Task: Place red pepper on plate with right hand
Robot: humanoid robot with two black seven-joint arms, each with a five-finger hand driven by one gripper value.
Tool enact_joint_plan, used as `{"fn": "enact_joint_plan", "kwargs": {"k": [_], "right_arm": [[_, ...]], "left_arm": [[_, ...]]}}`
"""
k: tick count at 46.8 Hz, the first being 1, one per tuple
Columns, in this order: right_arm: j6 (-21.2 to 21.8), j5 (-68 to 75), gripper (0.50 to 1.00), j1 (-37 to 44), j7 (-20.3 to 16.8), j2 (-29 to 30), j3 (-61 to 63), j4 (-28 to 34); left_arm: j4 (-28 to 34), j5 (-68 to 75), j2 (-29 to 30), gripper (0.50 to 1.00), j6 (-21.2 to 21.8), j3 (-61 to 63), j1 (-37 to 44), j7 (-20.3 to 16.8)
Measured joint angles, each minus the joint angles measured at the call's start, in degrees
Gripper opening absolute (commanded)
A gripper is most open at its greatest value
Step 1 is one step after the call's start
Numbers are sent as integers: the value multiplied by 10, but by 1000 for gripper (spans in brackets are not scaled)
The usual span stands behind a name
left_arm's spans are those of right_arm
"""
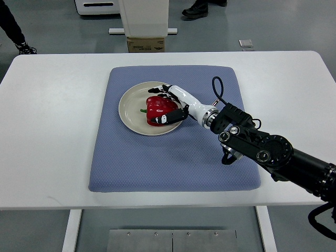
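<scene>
Mat (173,168) bare around plate (128,113); table (47,131) margins unobstructed.

Red pepper (156,108); cream plate (131,113); blue-grey dotted mat (157,163); white table (47,131)

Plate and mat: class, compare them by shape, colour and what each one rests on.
The plate is round; the mat is roughly square with rounded corners. The plate is cream, the mat blue-grey. The plate sits on the mat, and the mat on the white table. The plate carries the red pepper, with the open right robot hand around it. Both lie flat.

bright, even light; seemingly sharp.
</scene>
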Motion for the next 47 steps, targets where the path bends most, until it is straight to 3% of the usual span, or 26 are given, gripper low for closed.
{"fn": "enact_joint_plan", "kwargs": {"k": [24,34,47], "right_arm": [[0,8,1000,-2,-2,0,95,19],[1,11,1000,-43,-4,-39,157,40],[0,12,1000,-113,-5,-37,316,41]], "left_arm": [[0,0,0,1000,0,0,0,0],[0,0,0,1000,0,0,0,0],[0,0,0,1000,0,0,0,0]]}}
